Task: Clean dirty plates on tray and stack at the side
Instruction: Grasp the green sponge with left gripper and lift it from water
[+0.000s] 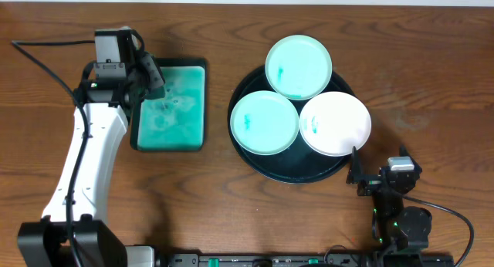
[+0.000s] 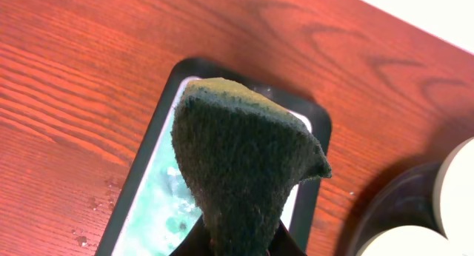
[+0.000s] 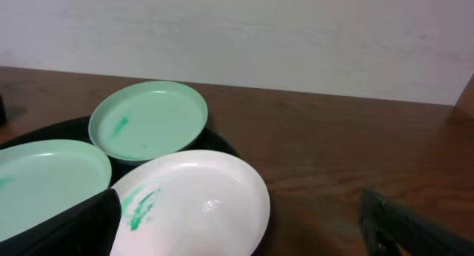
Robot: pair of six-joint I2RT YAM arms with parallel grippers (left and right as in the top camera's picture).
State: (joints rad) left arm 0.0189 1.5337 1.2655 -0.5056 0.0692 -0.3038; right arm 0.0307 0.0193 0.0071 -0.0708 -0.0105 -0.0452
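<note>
Three plates lie on the round black tray (image 1: pixel 293 171): a mint plate (image 1: pixel 299 65) at the back, a mint plate (image 1: pixel 264 122) at the left and a white plate (image 1: pixel 334 124) at the right, each with teal smears. My left gripper (image 1: pixel 153 80) hangs over the teal dish (image 1: pixel 170 140), shut on a dark green sponge (image 2: pixel 237 167). My right gripper (image 1: pixel 378 176) is open and empty just off the tray's front right rim. In the right wrist view its fingers (image 3: pixel 244 234) straddle the near edge of the white plate (image 3: pixel 200 200), without touching it.
The rectangular teal dish (image 2: pixel 155 204) holds foamy teal water. The tray's rim (image 2: pixel 392 204) and plate edges show at the right of the left wrist view. A cable loops from my left arm above the table at the far left. A pale wall stands behind the table.
</note>
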